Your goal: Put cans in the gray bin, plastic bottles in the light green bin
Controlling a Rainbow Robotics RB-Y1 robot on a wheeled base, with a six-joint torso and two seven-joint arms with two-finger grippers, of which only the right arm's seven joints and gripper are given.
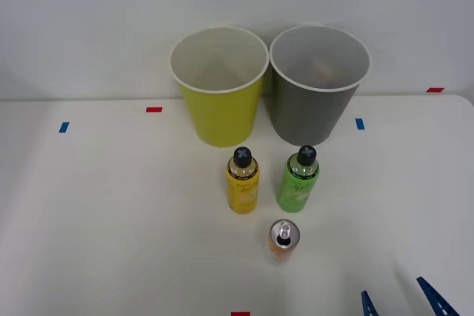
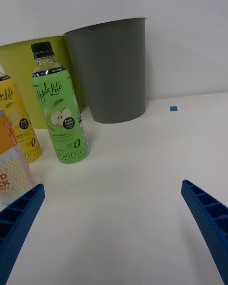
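Front view shows the orange can (image 1: 284,240) standing upright on the white table (image 1: 111,220), nearest the table's front edge and about midway along it, its silver pull-tab top facing up. Just behind it stand the two plastic bottles, both upright with black caps: the yellow bottle (image 1: 242,181) on the left and the green bottle (image 1: 298,180) on the right, near each other but apart. Behind them, toward the table's back edge, the light green bin (image 1: 221,112) stands on the left and the gray bin (image 1: 311,112) on the right, side by side, rims nearly touching. Something pale orange lies inside the gray bin, too faint to identify.

The right gripper (image 1: 400,305) sits at the table's front right corner, well apart from the can; its blue ribbed fingers (image 1: 433,297) are spread wide and hold nothing. From the right wrist view the same wide gap shows between the two fingers (image 2: 209,216), with bare table between them, and the green bottle (image 2: 59,109) stands ahead in front of the gray bin (image 2: 111,71).

Small red and blue tape marks (image 1: 153,109) dot the table.
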